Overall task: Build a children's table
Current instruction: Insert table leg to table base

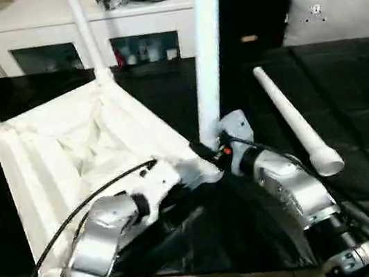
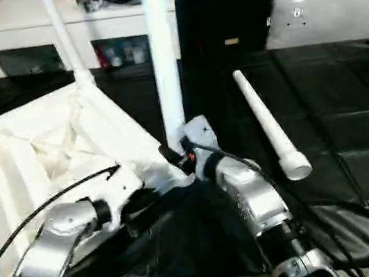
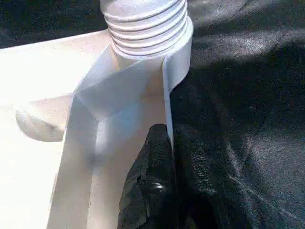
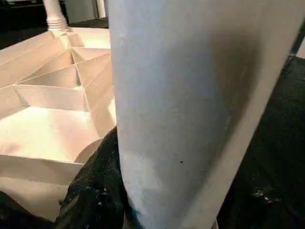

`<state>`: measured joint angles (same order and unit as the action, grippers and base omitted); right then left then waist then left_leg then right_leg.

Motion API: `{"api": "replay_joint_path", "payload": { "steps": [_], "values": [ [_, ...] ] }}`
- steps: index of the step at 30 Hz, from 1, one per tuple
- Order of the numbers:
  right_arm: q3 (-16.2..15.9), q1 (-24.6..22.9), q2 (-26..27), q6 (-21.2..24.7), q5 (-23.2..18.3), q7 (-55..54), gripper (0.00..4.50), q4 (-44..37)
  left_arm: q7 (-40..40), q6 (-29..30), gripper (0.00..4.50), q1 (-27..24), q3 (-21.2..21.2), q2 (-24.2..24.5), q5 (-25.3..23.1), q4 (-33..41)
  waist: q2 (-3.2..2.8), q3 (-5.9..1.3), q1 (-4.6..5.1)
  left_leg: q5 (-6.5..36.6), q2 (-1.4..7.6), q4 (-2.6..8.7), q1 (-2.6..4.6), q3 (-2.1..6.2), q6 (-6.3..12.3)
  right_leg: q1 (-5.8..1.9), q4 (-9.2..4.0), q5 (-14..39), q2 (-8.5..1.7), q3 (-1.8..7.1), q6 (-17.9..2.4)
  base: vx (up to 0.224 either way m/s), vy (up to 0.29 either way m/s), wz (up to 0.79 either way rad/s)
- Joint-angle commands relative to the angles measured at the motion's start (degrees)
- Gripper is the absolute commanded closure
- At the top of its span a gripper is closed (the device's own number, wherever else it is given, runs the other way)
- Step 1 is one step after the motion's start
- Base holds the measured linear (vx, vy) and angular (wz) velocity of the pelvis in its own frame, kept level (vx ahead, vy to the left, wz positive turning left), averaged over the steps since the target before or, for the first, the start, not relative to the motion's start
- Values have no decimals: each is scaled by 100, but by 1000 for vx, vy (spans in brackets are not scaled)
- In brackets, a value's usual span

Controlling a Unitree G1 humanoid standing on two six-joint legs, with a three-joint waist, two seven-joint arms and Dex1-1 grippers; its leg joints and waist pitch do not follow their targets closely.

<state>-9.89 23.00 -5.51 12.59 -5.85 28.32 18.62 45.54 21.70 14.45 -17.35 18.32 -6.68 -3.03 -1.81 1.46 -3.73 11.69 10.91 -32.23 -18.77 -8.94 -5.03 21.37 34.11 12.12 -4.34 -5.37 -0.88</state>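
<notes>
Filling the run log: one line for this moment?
left gripper: shut on rim of upturned white plastic table top | right gripper: around upright white tapered leg at near corner | loose white leg: lying on black cover

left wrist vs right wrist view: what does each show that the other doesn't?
Left wrist view: the threaded end of a leg sitting in the corner socket of the table top, with the left hand shut on the top's edge wall beside it.

Right wrist view: the smooth shaft of that upright leg up close, held in the right hand; the ribbed underside of the top; another fitted leg at the far corner.

Both: the white table top and the black cover under it.
</notes>
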Motion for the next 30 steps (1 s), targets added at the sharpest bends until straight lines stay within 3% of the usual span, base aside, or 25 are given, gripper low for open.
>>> {"api": "replay_joint_path", "payload": {
  "steps": [1, 2, 8, 9, 13, 15, 18, 20, 23, 27, 28, 30],
  "values": [
    [-266, -267, 50, 337, 273, -87, 259, 722, 72, -19, 450, 143, -432, -108, -35, 363, -16, -125, -13, 1777, 222, 475, -87, 72, 53, -139, -558, 2199, -416, 358, -606, 0, 0, 0],
    [-238, -274, 78, 283, 254, -113, 259, 748, 57, 31, 450, 145, -426, -69, -80, 380, -45, -122, -15, 1821, 220, 477, -86, 78, 39, -135, -561, 2228, -422, 357, -611, 0, 0, 0],
    [-75, -211, 182, 148, 147, -176, 259, 875, 3, 148, 450, 177, -508, 116, -369, 304, -55, -111, 16, 2075, 203, 480, -76, 92, 19, -113, -604, 2543, -426, 350, -535, 0, 0, 0],
    [-19, -191, 209, 106, 77, -141, 224, 909, -21, 171, 450, 193, -497, 134, -381, 266, -53, -106, 17, 2103, 206, 485, -74, 100, 14, -111, -609, 2594, -424, 347, -520, 0, 0, 0],
    [69, -165, 235, -8, -18, -117, 183, 973, -3, 137, 450, 255, -418, 168, -331, 170, -71, -107, 15, 2205, 206, 485, -62, 109, -2, -93, -624, 2691, -430, 343, -507, 0, 0, 0],
    [66, -185, 208, -94, -58, 15, 168, 957, 25, 87, 450, 279, -401, 200, -312, 112, -67, -127, 7, 2140, 212, 473, -64, 102, -8, -98, -610, 2499, -429, 347, -579, 0, 0, 0],
    [108, -242, 152, -88, -177, 254, 136, 843, 85, -69, 450, 329, -372, 278, -293, -96, -84, -150, -25, 1753, 224, 460, -107, 80, 61, -145, -527, 1754, -411, 358, -779, 0, 0, 0],
    [100, -321, 71, -57, -220, 402, 132, 686, 125, -202, 450, 376, -363, 338, -299, -283, -98, -173, -48, 1529, 222, 438, -99, 62, 98, -164, -491, 1341, -391, 357, -883, 0, 0, 0],
    [21, -530, -192, -229, -238, 737, 90, 366, 219, -473, 450, 522, -328, 451, -286, -643, -94, -220, -138, 989, 204, 384, -140, 46, 185, -224, -407, 647, -393, 345, -962, 0, 0, 0],
    [8, -790, -571, -406, -164, 988, 53, -48, 441, -840, 450, 702, -358, 603, -244, -1008, -139, -205, -140, 965, 199, 377, -158, 42, 207, -239, -414, 677, -401, 330, -949, 0, 0, 0],
    [43, -853, -719, -438, -181, 1141, 53, -191, 633, -1055, 450, 738, -409, 663, -205, -1128, -110, -202, -134, 1037, 201, 377, -157, 45, 223, -244, -435, 820, -404, 327, -907, 0, 0, 0],
    [109, -898, -874, -463, -238, 1312, 31, -314, 833, -1272, 450, 769, -470, 727, -176, -1260, -111, -201, -130, 1065, 201, 379, -158, 45, 252, -243, -450, 975, -405, 327, -876, 0, 0, 0]
  ]
}}
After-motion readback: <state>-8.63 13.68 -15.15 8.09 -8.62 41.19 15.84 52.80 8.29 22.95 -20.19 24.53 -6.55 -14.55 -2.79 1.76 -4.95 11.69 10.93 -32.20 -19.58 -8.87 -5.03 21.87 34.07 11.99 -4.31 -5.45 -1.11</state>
